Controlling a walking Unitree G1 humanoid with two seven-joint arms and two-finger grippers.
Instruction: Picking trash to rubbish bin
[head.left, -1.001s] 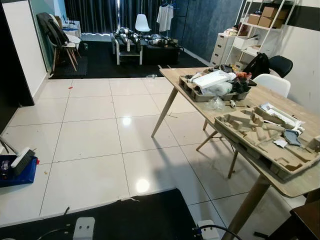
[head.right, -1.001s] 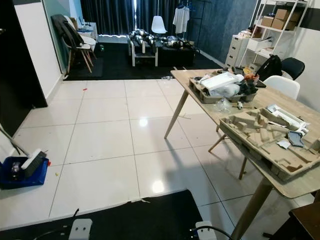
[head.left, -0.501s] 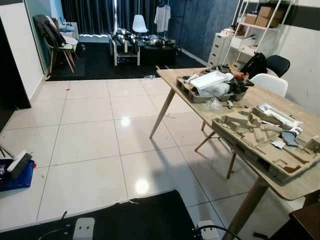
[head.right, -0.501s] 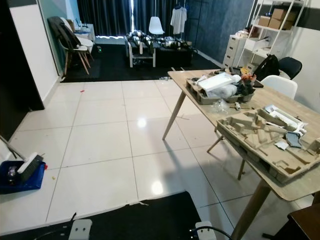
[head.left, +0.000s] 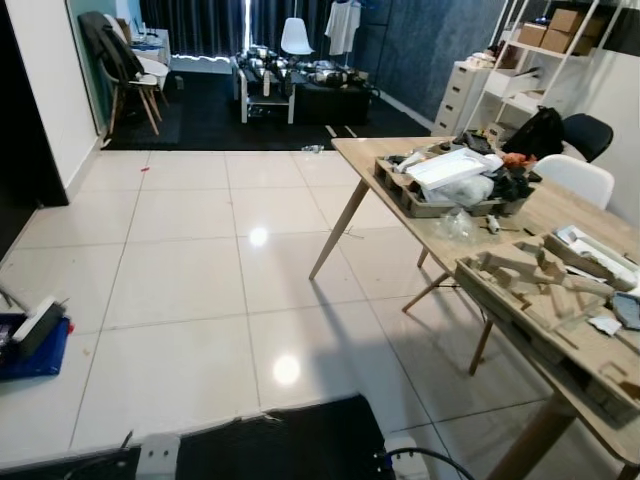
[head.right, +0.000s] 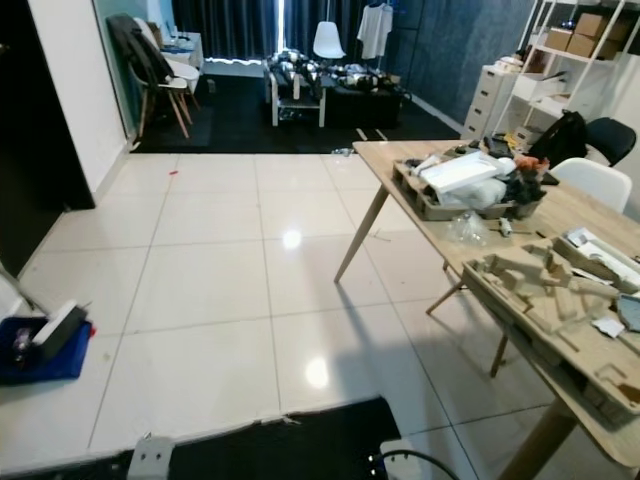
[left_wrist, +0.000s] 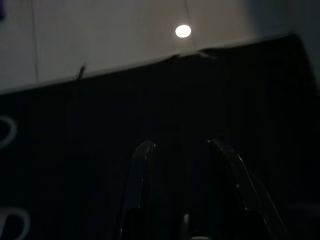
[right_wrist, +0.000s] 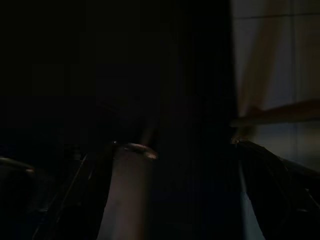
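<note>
A small clear piece of trash (head.left: 310, 149) lies on the white tiles far ahead, by the edge of the dark carpet. A tiny red scrap (head.left: 144, 169) lies further left. On the wooden table (head.left: 365, 158) to my right are a pulp tray (head.left: 400, 190) with white packaging, crumpled clear plastic (head.left: 456, 224) and a large moulded cardboard tray (head.left: 535, 295). My left gripper (left_wrist: 182, 150) hangs open over a black mat. My right gripper (right_wrist: 190, 147) hangs in deep shade, fingers apart, nothing between them.
A black mat (head.left: 260, 445) under the white parts of my arms and their cable lies at my feet. A blue dustpan with a brush (head.left: 30, 335) sits at the left. Table legs (head.left: 335, 230) slant out over the tiles. Chairs (head.left: 125, 65) and a low table (head.left: 268, 85) stand beyond.
The picture has shifted, so the camera moved: the table now sits further right and the dustpan about where it was. Nothing on the floor or table has moved.
</note>
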